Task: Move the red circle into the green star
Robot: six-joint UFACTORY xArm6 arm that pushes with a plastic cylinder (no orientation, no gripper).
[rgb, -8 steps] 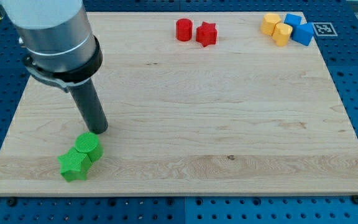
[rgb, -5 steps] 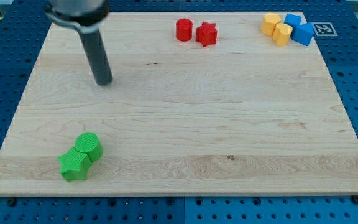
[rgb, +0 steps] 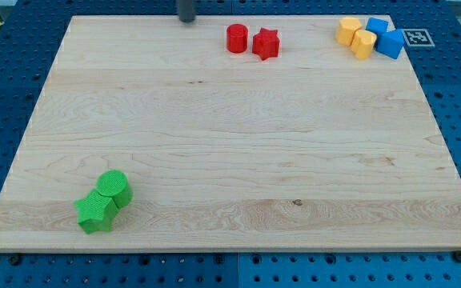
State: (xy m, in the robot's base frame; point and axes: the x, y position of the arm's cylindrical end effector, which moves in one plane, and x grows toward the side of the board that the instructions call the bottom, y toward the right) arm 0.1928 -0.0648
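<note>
The red circle (rgb: pixel 237 38) sits near the view's top edge of the wooden board, touching or almost touching the red star (rgb: pixel 266 43) on its right. The green star (rgb: pixel 95 211) lies at the bottom left, pressed against the green circle (rgb: pixel 115 187) just above and right of it. My tip (rgb: pixel 186 19) shows at the very top of the view, at the board's top edge, a short way left of the red circle and far from the green blocks. Only the rod's lower end is in view.
Two yellow blocks (rgb: pixel 355 36) and two blue blocks (rgb: pixel 384 37) are clustered at the top right corner. A black and white marker tag (rgb: pixel 416 37) lies by them. The wooden board (rgb: pixel 238 136) rests on a blue perforated table.
My tip has moved from beside the green circle at the bottom left up and to the right, to the board's top edge. No block has moved.
</note>
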